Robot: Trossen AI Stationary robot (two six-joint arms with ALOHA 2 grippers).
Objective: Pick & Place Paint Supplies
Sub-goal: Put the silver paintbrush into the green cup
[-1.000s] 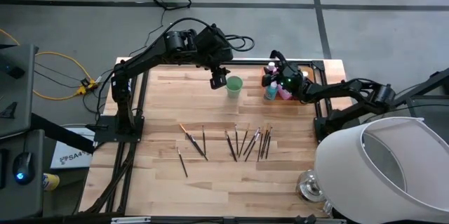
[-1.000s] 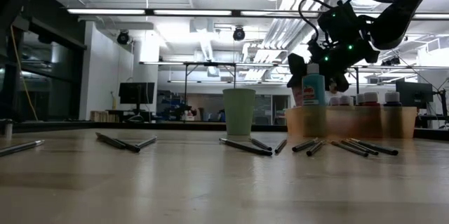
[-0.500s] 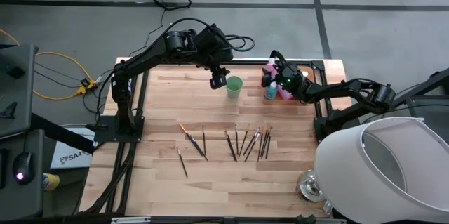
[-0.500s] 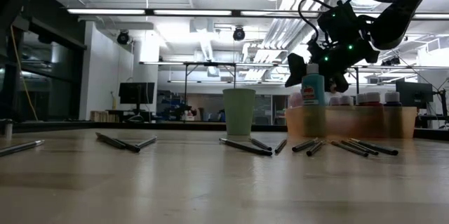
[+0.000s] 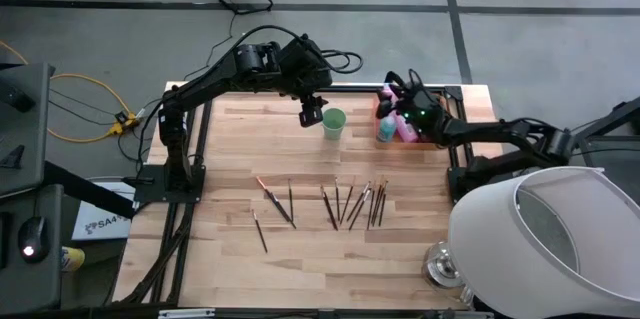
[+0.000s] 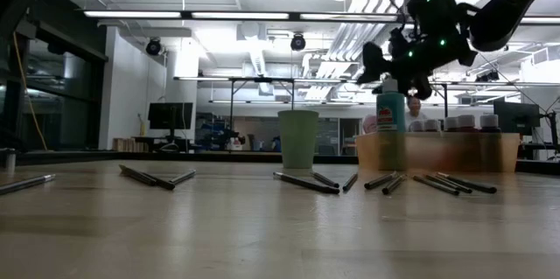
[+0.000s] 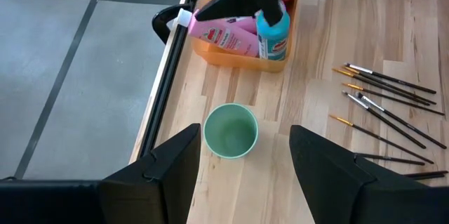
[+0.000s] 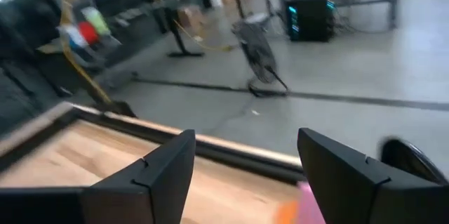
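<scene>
A teal bottle (image 6: 391,111) stands upright in the orange tray (image 6: 437,152) at the table's far right, beside pink bottles (image 7: 224,31) and small capped paint bottles (image 6: 459,123). My right gripper (image 6: 392,67) hangs open just above the teal bottle's cap and touches nothing; its wrist view shows an empty gap (image 8: 245,147). Several thin dark brushes (image 5: 340,202) lie flat in the middle of the table. My left gripper (image 5: 312,114) waits open high over the light green cup (image 7: 230,130).
The green cup (image 5: 333,122) stands left of the tray (image 5: 438,96). A large white dome (image 5: 545,239) and a metal object (image 5: 440,264) sit at the table's near right corner. Bare wood lies left of and in front of the brushes.
My right gripper has risen from around the teal bottle's cap to just above it and has tipped closer to level. The teal bottle has stayed upright in the tray.
</scene>
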